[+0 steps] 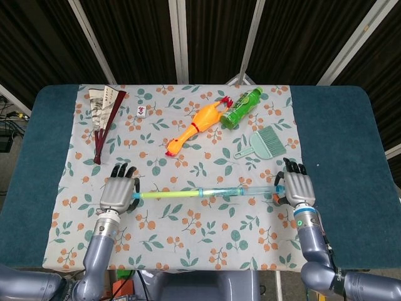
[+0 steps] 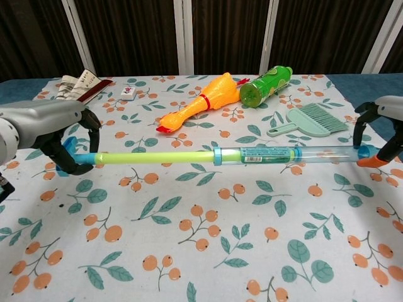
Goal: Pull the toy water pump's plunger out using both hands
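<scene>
The toy water pump stretches sideways between my two hands. Its clear tube (image 1: 241,190) (image 2: 271,153) forms the right half. The yellow-green plunger rod (image 1: 169,194) (image 2: 154,157) sticks far out of the tube to the left. My left hand (image 1: 119,191) (image 2: 56,135) grips the blue plunger handle (image 2: 68,150) at the rod's left end. My right hand (image 1: 296,187) (image 2: 384,126) holds the tube's right end by the blue cap (image 2: 371,161). Both sets of fingers curl around the toy.
On the floral cloth (image 1: 188,238) behind the pump lie an orange rubber chicken (image 1: 197,125), a green bottle (image 1: 241,108) on its side and a small teal brush (image 1: 263,143). A folded fan (image 1: 103,116) and a white tile (image 1: 143,111) sit at the back left.
</scene>
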### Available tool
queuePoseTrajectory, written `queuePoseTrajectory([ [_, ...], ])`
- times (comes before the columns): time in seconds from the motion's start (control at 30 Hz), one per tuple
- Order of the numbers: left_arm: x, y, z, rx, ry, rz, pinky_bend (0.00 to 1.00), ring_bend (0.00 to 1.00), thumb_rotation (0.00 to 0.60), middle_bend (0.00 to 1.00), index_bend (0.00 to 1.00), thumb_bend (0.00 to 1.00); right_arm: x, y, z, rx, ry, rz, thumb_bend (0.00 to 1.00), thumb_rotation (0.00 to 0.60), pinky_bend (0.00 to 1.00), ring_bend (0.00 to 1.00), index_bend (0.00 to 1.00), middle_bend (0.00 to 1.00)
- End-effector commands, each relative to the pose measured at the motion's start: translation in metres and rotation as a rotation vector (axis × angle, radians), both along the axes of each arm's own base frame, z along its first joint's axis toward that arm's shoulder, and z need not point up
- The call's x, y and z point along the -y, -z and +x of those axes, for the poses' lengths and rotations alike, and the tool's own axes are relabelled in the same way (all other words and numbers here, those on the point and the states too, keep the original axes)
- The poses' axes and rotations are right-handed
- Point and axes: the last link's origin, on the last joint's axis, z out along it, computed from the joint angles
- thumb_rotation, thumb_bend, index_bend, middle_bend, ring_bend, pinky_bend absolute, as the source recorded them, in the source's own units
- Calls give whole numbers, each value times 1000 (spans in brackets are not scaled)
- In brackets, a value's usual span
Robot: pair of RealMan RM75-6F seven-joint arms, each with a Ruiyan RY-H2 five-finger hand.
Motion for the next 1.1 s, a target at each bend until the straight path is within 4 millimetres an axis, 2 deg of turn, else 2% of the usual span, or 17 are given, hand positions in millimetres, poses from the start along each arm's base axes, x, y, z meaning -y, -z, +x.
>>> queuePoseTrajectory([
  [0.03, -2, -4, -6, -13, -3, 1, 23, 0, 600, 123, 650, 490, 1, -3, -4, -6, 9, -6, 377, 600, 0, 0, 649, 43],
  [0.67, -12, -32, -28, -31, -15, 9, 23, 0, 600, 122, 648, 490, 6, -18, -16, -27, 47, -38, 377, 600, 0, 0, 648, 43],
  [1.1, -12, -40, -37, -36, -15, -2, 23, 0, 600, 121, 644, 490, 8, -25, -25, -34, 65, -56, 377, 600, 0, 0, 648, 43],
])
